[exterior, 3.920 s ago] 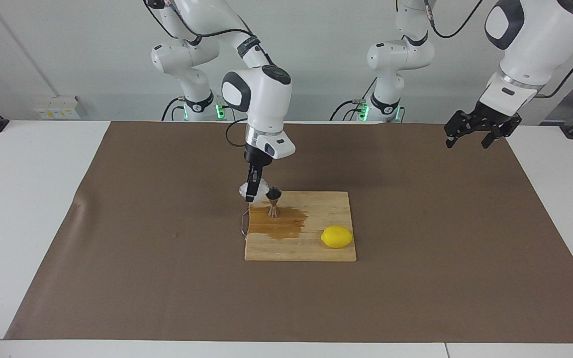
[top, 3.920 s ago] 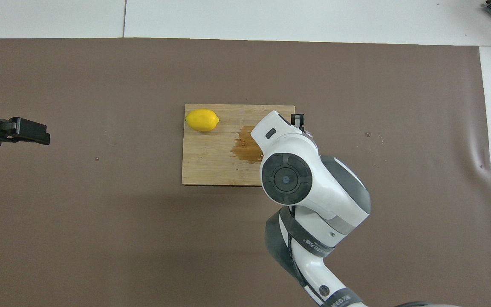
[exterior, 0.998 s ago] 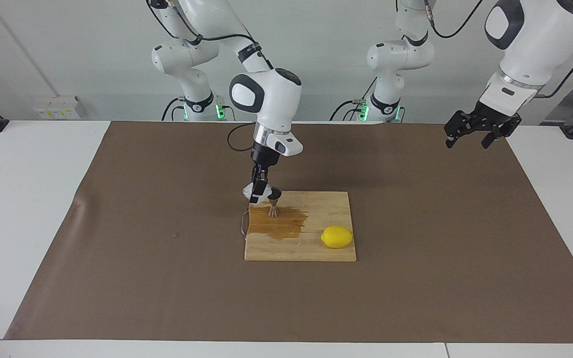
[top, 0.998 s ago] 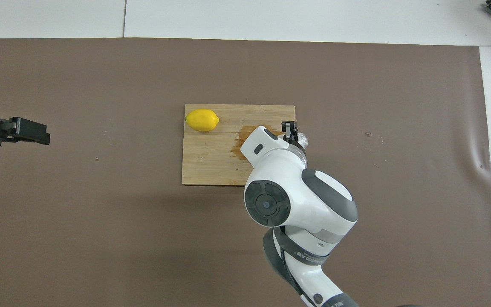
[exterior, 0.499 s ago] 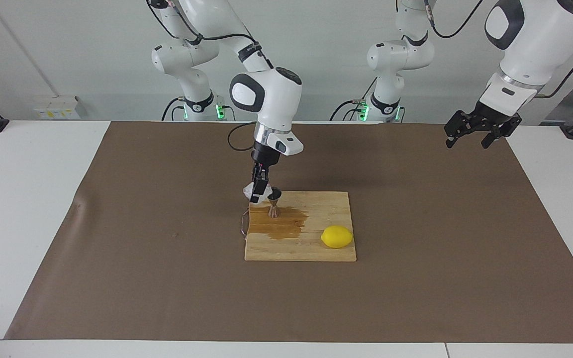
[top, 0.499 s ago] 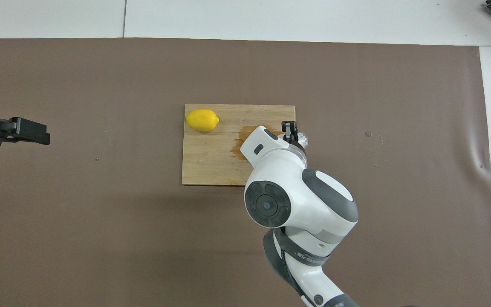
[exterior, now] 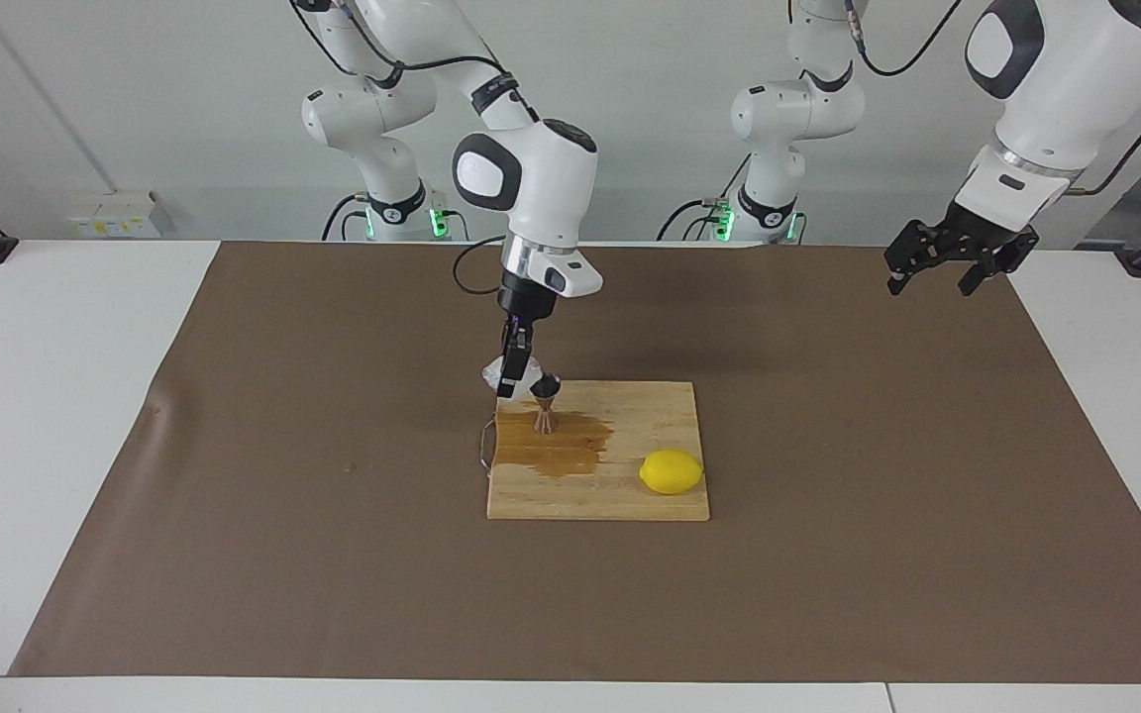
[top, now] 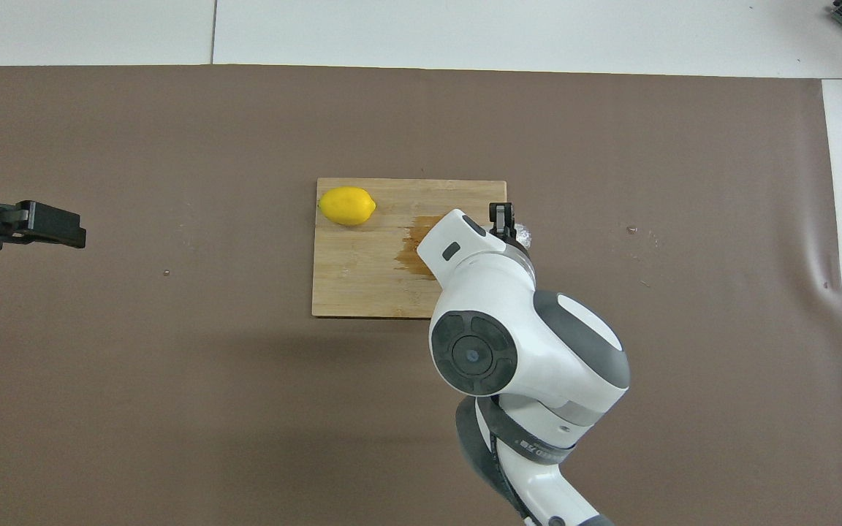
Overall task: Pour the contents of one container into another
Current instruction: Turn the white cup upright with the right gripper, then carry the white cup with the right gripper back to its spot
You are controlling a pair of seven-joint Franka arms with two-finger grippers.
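Facing view shows me the right claw (exterior: pixel 510 381) clamped on the faceted glass cup (exterior: pixel 496 375), which is tilted just above the corner of the cutting board (exterior: pixel 630 500) nearest the robots, beside the rim of the steel jigger (exterior: pixel 544 403). This jigger stands upright on the board in a brown puddle (exterior: pixel 566 448). A lemon (exterior: pixel 672 471) lies on the same board, apart from the puddle. My left claw (exterior: pixel 945 264) waits with fingers apart over the brown mat (exterior: pixel 878 475) on the surface.
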